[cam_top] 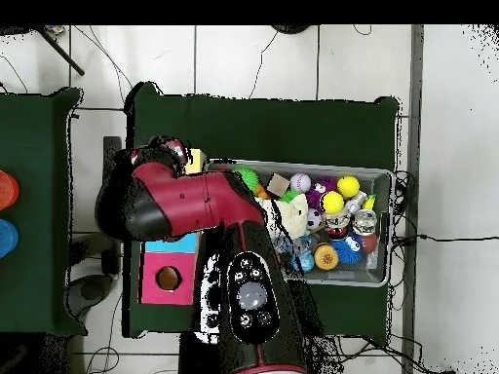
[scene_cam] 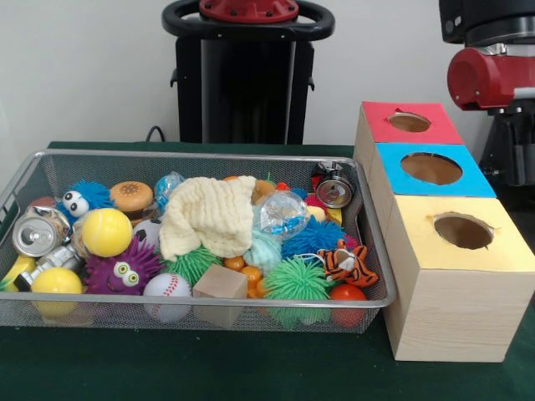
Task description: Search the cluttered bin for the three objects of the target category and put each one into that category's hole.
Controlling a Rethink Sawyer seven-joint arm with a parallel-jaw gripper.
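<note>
Gripper hidden, grip state unknowable; beside the cream cloth (scene_cam: 209, 215), the baseball (scene_cam: 166, 288) looks firm, light, slick: pinch across its middle.

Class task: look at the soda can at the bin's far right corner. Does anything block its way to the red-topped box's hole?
Only the bin's wire mesh wall stands between the soda can and the red-topped box's hole; the can must be lifted over it. The hole itself is open.

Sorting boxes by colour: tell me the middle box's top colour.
Blue, on the middle box; clearest in the front view.

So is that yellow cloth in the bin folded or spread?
Crumpled: the yellow cloth lies bunched in loose folds over the toys mid-bin.
</note>
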